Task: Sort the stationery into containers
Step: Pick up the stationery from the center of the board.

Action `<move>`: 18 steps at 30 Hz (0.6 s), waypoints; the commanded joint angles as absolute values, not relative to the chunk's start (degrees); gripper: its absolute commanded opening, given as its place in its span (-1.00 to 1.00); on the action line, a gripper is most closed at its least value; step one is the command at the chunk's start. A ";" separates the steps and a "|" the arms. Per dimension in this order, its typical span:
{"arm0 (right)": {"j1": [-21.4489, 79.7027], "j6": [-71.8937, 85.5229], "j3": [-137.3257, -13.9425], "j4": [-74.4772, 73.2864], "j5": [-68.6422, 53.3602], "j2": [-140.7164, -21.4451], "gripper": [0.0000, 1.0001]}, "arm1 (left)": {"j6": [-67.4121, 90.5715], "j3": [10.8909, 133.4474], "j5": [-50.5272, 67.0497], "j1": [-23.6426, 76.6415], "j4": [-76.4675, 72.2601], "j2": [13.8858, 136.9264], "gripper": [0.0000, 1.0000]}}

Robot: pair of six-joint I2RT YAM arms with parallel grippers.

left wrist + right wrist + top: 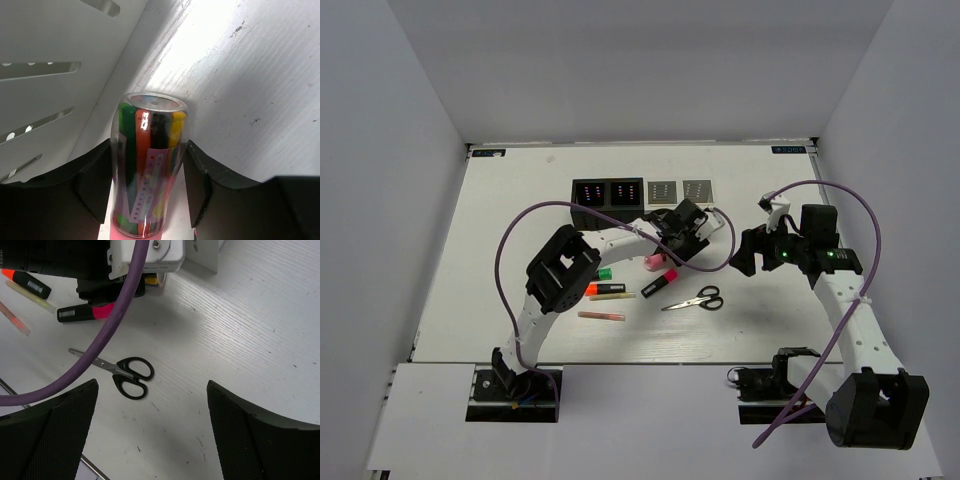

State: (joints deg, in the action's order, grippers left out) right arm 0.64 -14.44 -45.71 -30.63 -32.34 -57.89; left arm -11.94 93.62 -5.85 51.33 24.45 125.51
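My left gripper (672, 243) is shut on a clear tube of coloured pens with a pink cap (148, 150), just in front of the row of containers (642, 191). The tube's pink end (656, 263) shows below the gripper in the top view. In the left wrist view my gripper (147, 192) has a finger on each side of the tube. My right gripper (747, 252) is open and empty, above the table to the right of the black-handled scissors (697, 299). The scissors also show in the right wrist view (126, 374), ahead of my open gripper (152, 432).
On the table lie a green highlighter (604, 273), an orange highlighter (606, 289), a yellow stick (613, 297), a pink stick (601, 316) and a pink highlighter (660, 283). A purple cable (115, 315) crosses the right wrist view. White walls surround the table.
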 commanded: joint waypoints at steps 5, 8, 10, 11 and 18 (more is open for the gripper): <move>0.62 -15.29 -48.25 -31.38 -33.31 -56.51 0.81 | -12.31 92.37 -4.31 51.33 29.27 124.90 -0.58; 0.79 -15.21 -48.16 -31.46 -33.84 -56.51 0.81 | -12.57 92.02 -5.80 51.33 30.14 122.80 -0.92; 0.70 -15.21 -48.16 -31.55 -34.45 -56.69 0.81 | -12.39 91.58 -7.46 51.41 30.15 120.95 -1.00; 0.88 -15.29 -48.16 -31.55 -34.71 -56.52 0.81 | -12.48 91.41 -7.73 51.24 30.06 119.81 -1.00; 0.62 -15.38 -47.90 -31.90 -36.21 -56.69 0.60 | -11.60 89.39 -10.63 51.15 29.53 113.12 -1.00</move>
State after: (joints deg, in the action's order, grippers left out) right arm 0.67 -14.72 -45.78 -31.55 -34.06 -57.67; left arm -12.03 89.43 -8.32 51.33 29.45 120.51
